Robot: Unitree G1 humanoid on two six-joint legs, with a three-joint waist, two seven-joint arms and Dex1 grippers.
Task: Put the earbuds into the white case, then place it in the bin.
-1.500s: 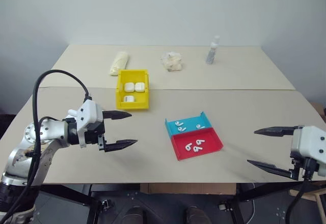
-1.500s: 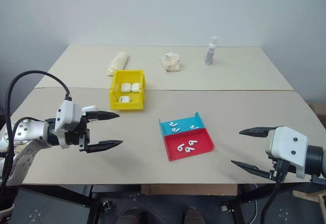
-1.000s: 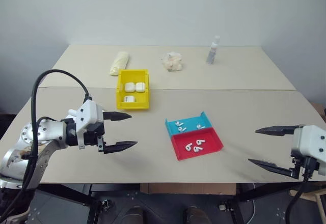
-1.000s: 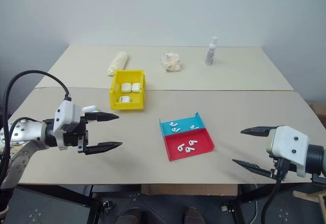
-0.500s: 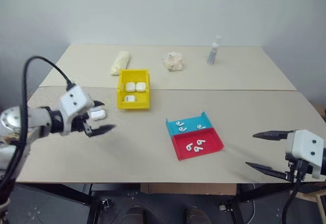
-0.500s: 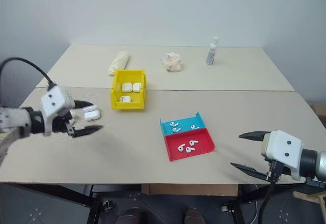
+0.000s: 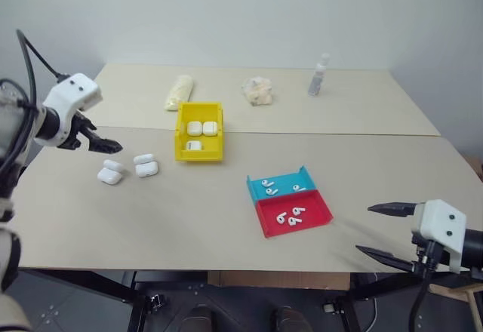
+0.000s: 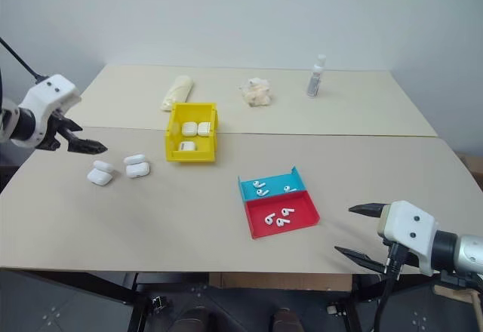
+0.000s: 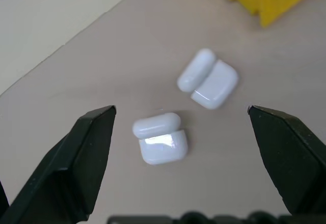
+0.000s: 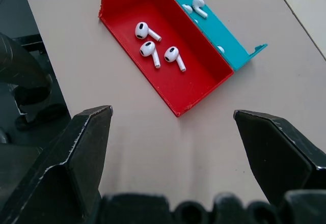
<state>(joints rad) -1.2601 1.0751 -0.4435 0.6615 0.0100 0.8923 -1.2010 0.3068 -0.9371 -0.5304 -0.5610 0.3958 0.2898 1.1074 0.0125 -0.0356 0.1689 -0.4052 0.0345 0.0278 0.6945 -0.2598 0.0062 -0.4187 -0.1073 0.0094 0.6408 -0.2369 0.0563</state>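
Two white cases (image 7: 111,172) (image 7: 146,167) lie with lids hinged open on the table's left side, also seen as the nearer case (image 9: 160,143) and the farther case (image 9: 209,81). My left gripper (image 7: 102,145) hovers open to their left, above the table, pointing down at them, empty. The yellow bin (image 7: 181,132) stands right of them with three closed white cases inside. Several earbuds (image 7: 289,215) lie in a red-and-blue tray (image 7: 317,216), also seen as earbuds (image 10: 155,48). My right gripper (image 7: 364,229) is open and empty at the front right edge.
On the far table stand a small spray bottle (image 7: 317,75), a crumpled cream wad (image 7: 255,90) and a rolled cream cloth (image 7: 178,92). A seam (image 7: 339,133) runs between the two tabletops. Bare tabletop lies between the cases and the tray.
My left arm has swung up and away to the left, uncovering the two open cases. The right gripper has sunk slightly near the table's front edge. Both stayed open.
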